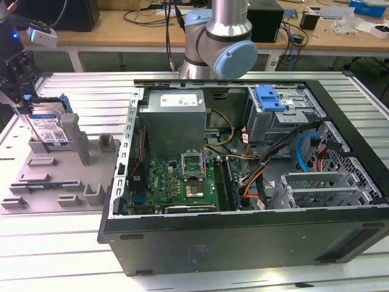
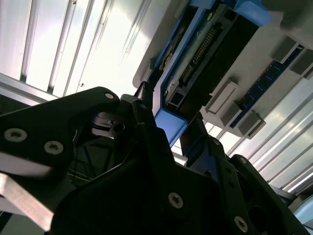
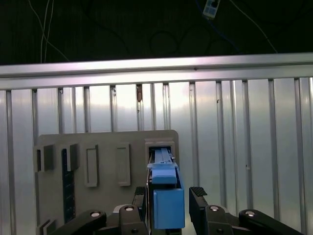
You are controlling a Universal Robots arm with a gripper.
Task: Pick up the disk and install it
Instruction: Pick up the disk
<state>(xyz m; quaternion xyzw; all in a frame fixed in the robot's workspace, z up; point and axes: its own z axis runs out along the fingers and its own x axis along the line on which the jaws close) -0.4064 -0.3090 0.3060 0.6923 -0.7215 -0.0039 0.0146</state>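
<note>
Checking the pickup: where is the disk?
The disk stands upright in the grey holder at the exterior view's left, beside the case, under the gripper.

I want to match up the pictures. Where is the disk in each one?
Exterior view: the disk stands upright in the gray tray at the exterior view's left, just under the gripper.
First wrist view: the disk is edge-on, straddled by the open gripper, with the gray tray behind it.
Second wrist view: the disk shows its dark side, close to the gripper.
Shared landmark: the gray tray.
</note>
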